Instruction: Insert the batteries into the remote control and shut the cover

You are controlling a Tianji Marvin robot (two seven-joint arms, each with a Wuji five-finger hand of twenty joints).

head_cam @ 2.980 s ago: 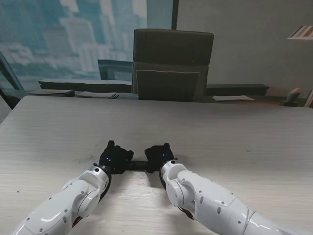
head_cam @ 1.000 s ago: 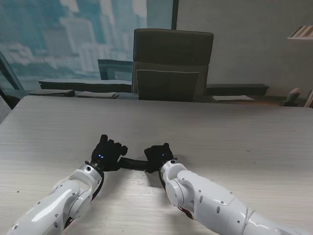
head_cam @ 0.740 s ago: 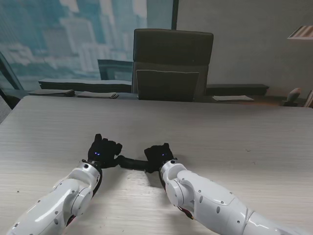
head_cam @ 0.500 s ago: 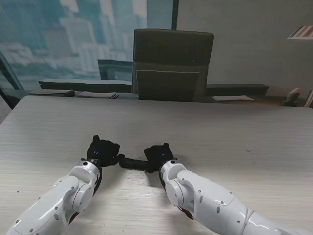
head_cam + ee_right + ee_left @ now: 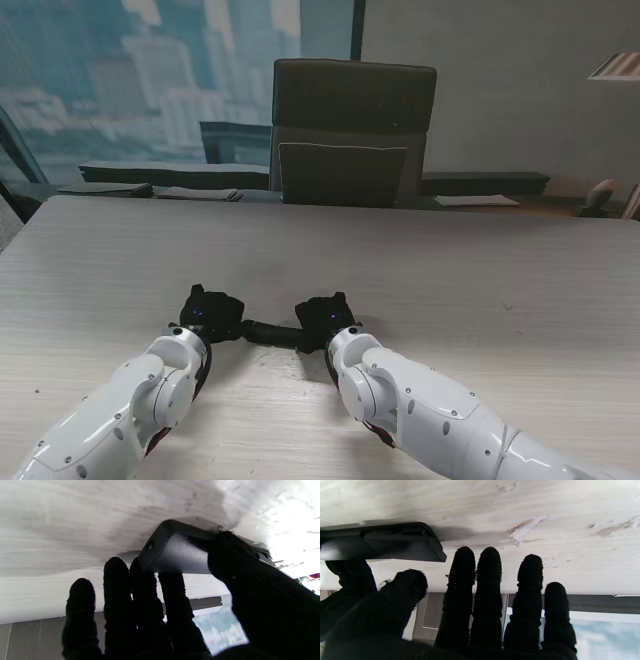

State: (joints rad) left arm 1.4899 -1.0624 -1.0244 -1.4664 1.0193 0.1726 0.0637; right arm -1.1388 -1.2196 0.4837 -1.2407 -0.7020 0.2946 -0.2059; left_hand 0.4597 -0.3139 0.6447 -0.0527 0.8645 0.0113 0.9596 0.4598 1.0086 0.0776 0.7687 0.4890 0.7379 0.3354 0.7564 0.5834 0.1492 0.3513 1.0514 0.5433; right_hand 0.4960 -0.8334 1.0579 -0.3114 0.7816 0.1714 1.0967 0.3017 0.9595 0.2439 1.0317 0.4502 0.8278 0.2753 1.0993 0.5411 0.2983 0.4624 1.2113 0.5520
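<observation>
The black remote control (image 5: 268,332) lies across the table between my two hands. My right hand (image 5: 325,318) is shut on its right end; the right wrist view shows the remote (image 5: 172,552) pinched between the thumb (image 5: 232,555) and the fingers (image 5: 147,592). My left hand (image 5: 210,312) is at the remote's left end, open. In the left wrist view its fingers (image 5: 490,580) stretch out flat, apart from the remote (image 5: 382,542). No batteries can be made out. Whether the cover is on cannot be told.
A pale wooden table (image 5: 450,290) spreads out ahead. A dark office chair (image 5: 352,135) stands at its far edge. Beyond it, papers (image 5: 476,200) lie on a low dark ledge.
My left hand has slid a little left and closed slightly. The right hand has kept its hold and barely moved.
</observation>
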